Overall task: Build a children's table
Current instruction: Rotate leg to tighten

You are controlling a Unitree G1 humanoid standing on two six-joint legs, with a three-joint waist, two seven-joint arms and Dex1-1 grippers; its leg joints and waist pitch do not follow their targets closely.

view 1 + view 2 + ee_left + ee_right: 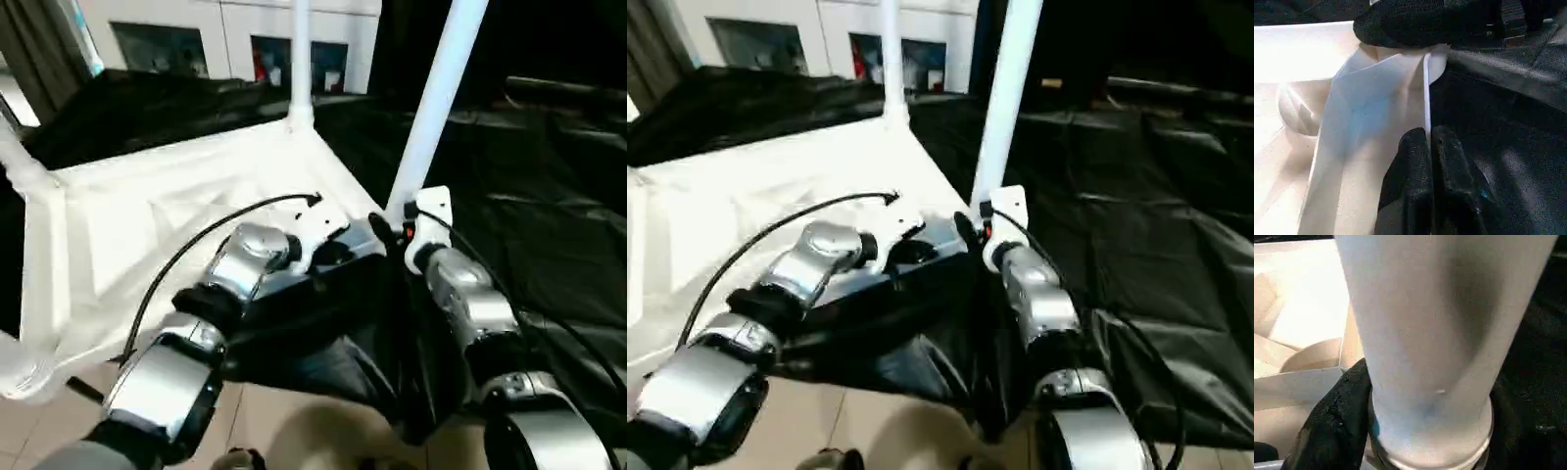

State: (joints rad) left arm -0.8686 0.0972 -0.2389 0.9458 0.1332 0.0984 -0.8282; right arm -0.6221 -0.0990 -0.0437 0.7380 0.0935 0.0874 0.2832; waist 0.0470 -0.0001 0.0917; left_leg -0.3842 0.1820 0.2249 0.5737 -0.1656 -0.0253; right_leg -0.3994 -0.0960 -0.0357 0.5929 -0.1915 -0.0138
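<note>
The children's table lies upside down, its white ribbed top (147,225) on a black sheet. Three white legs stand up from its corners: one at the far corner (299,59), one at the left edge (15,162), one at the near right corner (436,108). My left gripper (1430,142) is shut on the thin white rim (1426,93) of the top, close to that near right corner. Around the base of the near right leg (1440,333) sits my right gripper (400,233). One black finger (1337,416) presses against the leg just above its socket.
A crinkled black sheet (549,225) covers the surface to the right and behind. Pale floor tiles (294,431) show near me. White cabinets (245,39) stand at the back. A black cable (196,245) arcs over my left forearm.
</note>
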